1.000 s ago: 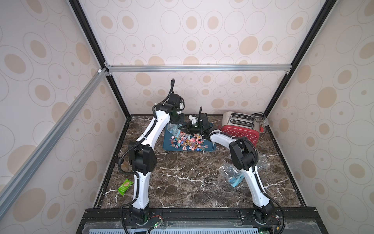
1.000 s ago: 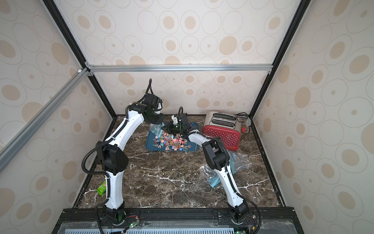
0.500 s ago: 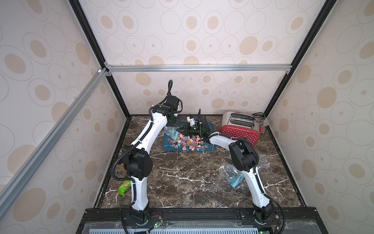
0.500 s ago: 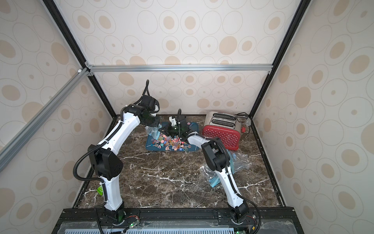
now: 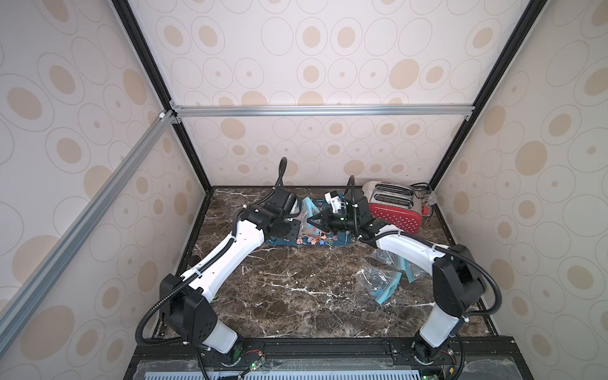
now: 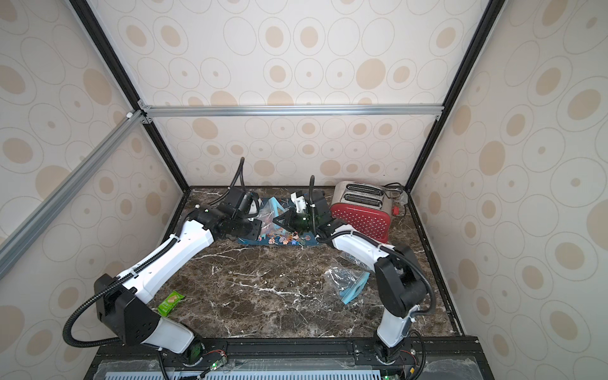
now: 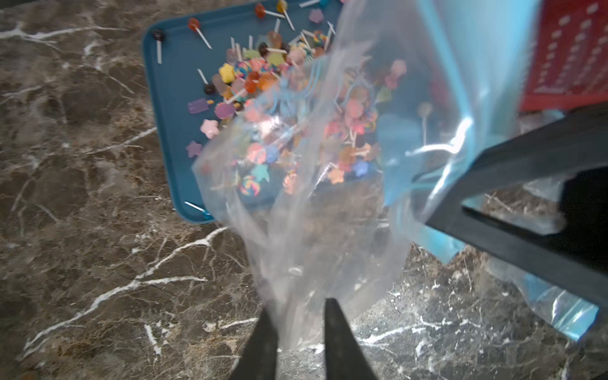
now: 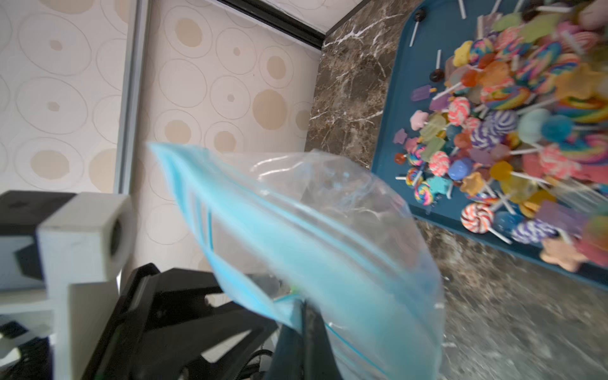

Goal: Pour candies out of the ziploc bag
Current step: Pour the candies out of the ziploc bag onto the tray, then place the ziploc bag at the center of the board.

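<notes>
Near tray (image 7: 166, 108) rim, right jaws pinch ziploc bag (image 8: 296, 214) edge; left jaws parted, perhaps touching film.

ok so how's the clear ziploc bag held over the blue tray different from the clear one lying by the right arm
The held clear ziploc bag hangs above the blue tray; the spare clear bag lies crumpled on the marble table. The right gripper is shut on the held bag's blue zip edge; nothing grips the spare bag. Both are clear plastic with blue zip strips.
</notes>
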